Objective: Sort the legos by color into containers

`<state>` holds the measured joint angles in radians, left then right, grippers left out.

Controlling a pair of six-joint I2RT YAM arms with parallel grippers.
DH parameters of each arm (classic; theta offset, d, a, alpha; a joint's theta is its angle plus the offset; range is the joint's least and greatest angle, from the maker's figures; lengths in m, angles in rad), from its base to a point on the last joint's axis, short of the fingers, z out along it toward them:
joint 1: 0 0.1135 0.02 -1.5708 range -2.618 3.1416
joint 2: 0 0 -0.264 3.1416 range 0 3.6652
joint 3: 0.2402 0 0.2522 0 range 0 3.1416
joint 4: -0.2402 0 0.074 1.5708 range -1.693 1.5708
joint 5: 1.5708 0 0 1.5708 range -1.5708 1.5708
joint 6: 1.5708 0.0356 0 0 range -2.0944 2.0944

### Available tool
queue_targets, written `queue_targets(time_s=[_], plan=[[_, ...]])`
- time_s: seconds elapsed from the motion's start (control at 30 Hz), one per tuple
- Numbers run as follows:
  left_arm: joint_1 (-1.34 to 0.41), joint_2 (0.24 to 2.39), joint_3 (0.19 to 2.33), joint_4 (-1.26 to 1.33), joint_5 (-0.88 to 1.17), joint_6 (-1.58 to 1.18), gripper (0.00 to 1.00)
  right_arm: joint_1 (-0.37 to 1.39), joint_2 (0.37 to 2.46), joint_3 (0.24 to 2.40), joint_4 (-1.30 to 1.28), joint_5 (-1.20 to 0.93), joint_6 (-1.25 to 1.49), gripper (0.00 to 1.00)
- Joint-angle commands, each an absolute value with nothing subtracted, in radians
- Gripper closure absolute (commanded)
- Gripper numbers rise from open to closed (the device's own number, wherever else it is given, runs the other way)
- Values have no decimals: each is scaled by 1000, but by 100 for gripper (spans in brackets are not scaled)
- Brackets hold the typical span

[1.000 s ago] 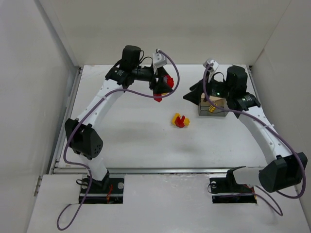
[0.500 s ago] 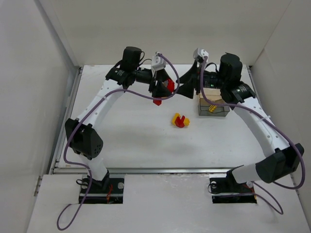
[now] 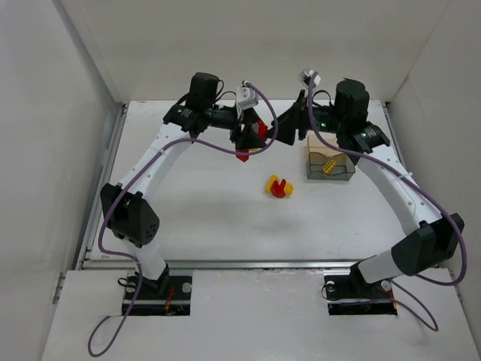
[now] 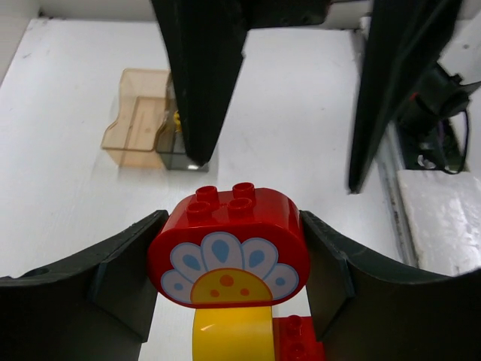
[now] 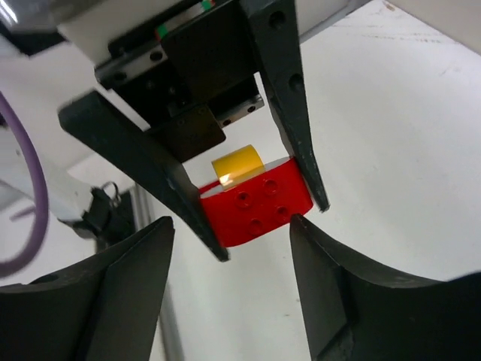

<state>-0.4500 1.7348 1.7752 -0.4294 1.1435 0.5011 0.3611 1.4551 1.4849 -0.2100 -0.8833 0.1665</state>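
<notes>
Over the far table, pinched tight in left gripper (image 4: 231, 226): raised red-and-yellow lego clump (image 5: 255, 210). Facing it, spread wide either side of its red brick: right gripper (image 5: 231, 222). Lower, resting on table (image 3: 210, 218): second clump (image 3: 279, 186). Rightmost: containers (image 3: 334, 177), yellow lego (image 3: 328, 168) inside the grey one.

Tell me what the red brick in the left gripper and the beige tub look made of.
Red brick: hard, smooth plastic, probably; moulded studs, slight sheen, printed flower. Beige tub: thin translucent plastic, seemingly; the table shows through its walls.
</notes>
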Motion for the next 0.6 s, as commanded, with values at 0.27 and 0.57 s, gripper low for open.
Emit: queue_targets(time_s=[0.27,0.57], plan=[[-486,1684,1740,-397,891,554,100,354,1454,1491,-172,-693,630,28],[-495,1684,1740,-397,871,563,100,364,1512,1525,-284,-603,632,27]])
